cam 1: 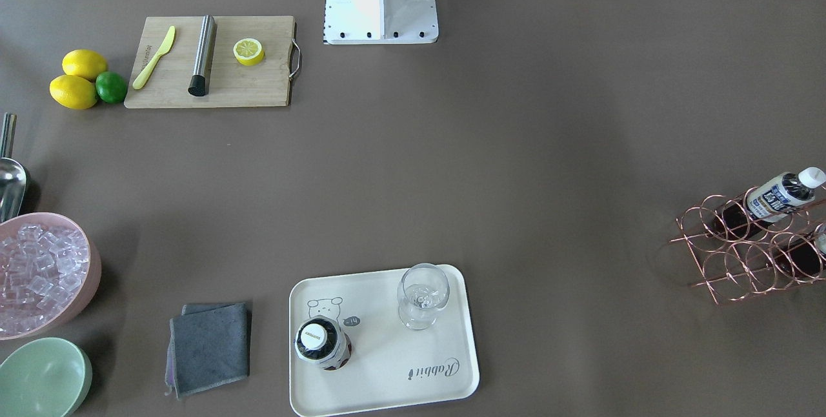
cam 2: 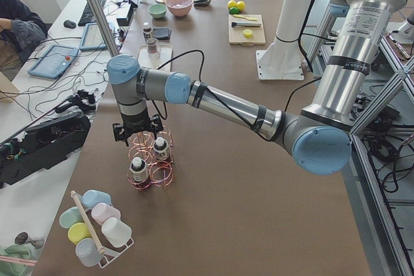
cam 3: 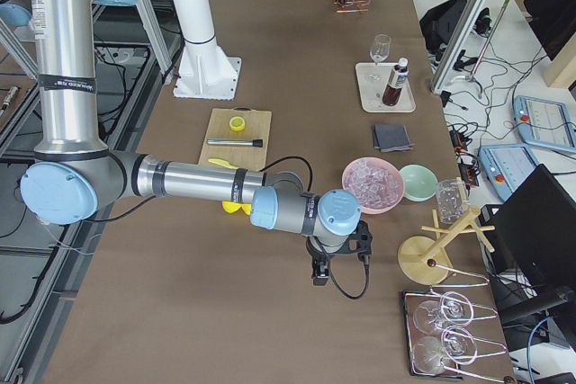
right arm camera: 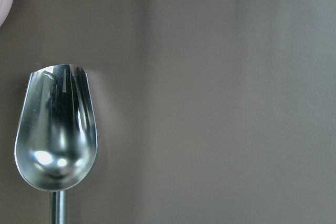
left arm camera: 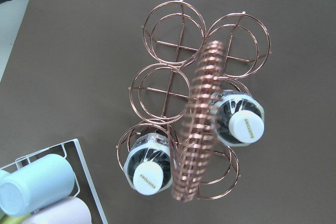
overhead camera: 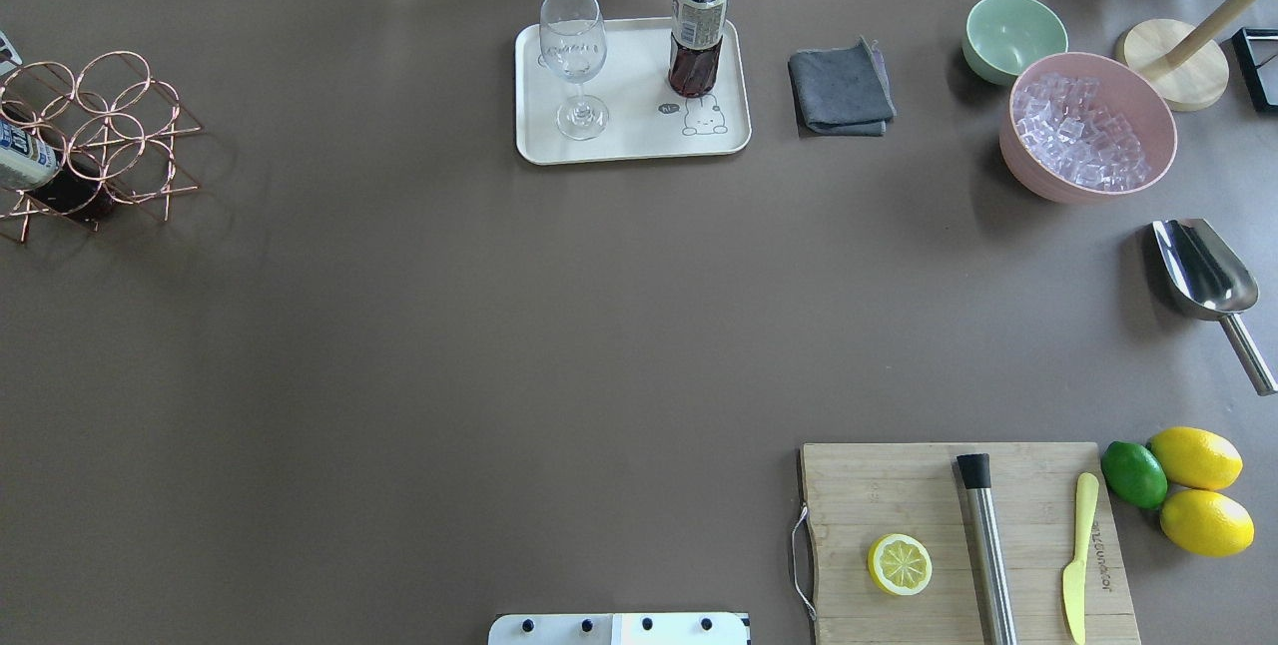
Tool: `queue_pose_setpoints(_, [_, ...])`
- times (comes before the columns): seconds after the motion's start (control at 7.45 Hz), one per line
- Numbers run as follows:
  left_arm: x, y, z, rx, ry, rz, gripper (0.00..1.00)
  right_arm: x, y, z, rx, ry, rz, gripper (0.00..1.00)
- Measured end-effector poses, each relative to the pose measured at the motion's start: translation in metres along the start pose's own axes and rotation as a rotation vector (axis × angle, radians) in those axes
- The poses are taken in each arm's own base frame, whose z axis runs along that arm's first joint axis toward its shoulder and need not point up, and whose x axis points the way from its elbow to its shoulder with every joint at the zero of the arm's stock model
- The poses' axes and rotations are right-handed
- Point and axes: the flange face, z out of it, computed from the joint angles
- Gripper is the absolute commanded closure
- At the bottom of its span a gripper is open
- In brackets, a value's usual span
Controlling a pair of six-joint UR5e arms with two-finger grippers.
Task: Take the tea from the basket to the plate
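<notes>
One tea bottle (cam 1: 322,343) stands upright on the cream plate (cam 1: 374,379), which also shows in the overhead view (overhead camera: 639,131) with that bottle (overhead camera: 697,26). The copper wire basket (left arm camera: 202,108) holds two more tea bottles (left arm camera: 239,121) (left arm camera: 148,165); it sits at the table's left end (overhead camera: 95,141) (cam 1: 735,255). My left gripper (cam 2: 138,138) hangs just above the basket; it is open. My right gripper (cam 3: 329,267) hangs over the table's other end above a metal scoop (right arm camera: 55,129); it is open too.
A wine glass (cam 1: 423,294) stands on the plate beside the bottle. A grey cloth (overhead camera: 841,88), green bowl (overhead camera: 1013,36), pink bowl of ice (overhead camera: 1088,126), cutting board (overhead camera: 958,545) with knife, steel rod and half lemon, and lemons with a lime (overhead camera: 1188,485) lie on the right side.
</notes>
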Motion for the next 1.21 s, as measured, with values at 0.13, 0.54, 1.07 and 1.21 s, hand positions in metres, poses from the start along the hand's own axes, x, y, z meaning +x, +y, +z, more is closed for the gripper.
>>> queue_pose_setpoints(0.13, [-0.008, 0.021, -0.003, 0.015, 0.008, -0.050, 0.02, 0.000, 0.000, 0.000, -0.001, 0.001, 0.000, 0.00])
queue_pose_setpoints(0.54, [-0.009, 0.077, 0.018, 0.050, 0.078, -0.308, 0.02, -0.001, 0.000, 0.001, -0.002, 0.006, -0.004, 0.00])
queue_pose_setpoints(1.07, [0.013, 0.106, 0.046, 0.075, 0.193, -0.815, 0.02, -0.003, -0.001, 0.002, -0.004, 0.009, -0.011, 0.00])
queue_pose_setpoints(1.21, [0.022, 0.112, 0.054, 0.090, 0.247, -0.977, 0.02, -0.004, -0.001, 0.002, -0.004, 0.009, -0.011, 0.00])
